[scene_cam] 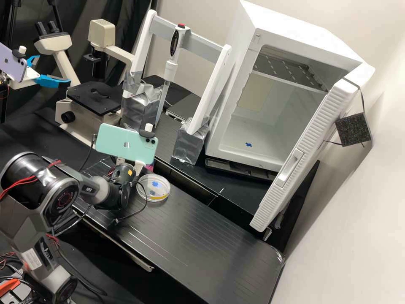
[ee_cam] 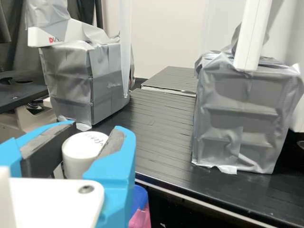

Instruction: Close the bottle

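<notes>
Plainly, the black slatted bench (scene_cam: 190, 236) spans the near side, and above its left part, near the clear round dish (scene_cam: 156, 181), is the blue gripper (scene_cam: 139, 169). Its jaws are drawn in to the width of the white cap (ee_cam: 77, 162) held between them. The cap's long axis is roughly upright, flat top upward. It is round and smooth, with small dark writing on top.

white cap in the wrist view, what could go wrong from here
The white cap sits between the pads of the pincer, so an uneven squeeze could tilt it. The pincer might also nudge the pink-and-blue item close by. The black cable looping at the clear dish could drag it.
</notes>
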You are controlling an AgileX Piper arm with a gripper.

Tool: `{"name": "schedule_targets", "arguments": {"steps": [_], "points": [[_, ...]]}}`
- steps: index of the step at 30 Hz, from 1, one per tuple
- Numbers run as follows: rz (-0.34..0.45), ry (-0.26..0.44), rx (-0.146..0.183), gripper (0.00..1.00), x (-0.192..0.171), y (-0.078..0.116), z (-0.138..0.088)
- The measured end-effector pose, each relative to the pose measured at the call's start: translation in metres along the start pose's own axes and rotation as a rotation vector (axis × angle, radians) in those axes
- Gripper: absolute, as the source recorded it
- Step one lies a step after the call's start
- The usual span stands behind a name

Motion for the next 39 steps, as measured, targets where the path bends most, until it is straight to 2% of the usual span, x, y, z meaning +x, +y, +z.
{"name": "schedule_targets", "arguments": {"steps": [10,11,17,25,29,39], "points": [[-0.004,-0.003,0.001,0.00,0.0002,-0.0008,-0.0002],[-0.004,-0.003,0.001,1.00,0.0002,-0.0008,-0.0002],[-0.005,-0.002,0.000,1.00,0.0002,-0.0009,-0.0002],[-0.026,-0.001,-0.017,1.00,-0.0001,-0.0033,-0.0001],[-0.032,0.002,0.002,1.00,-0.0002,-0.0037,-0.0004],[-0.026,-0.004,0.012,1.00,-0.0047,-0.0030,0.0010]]}}
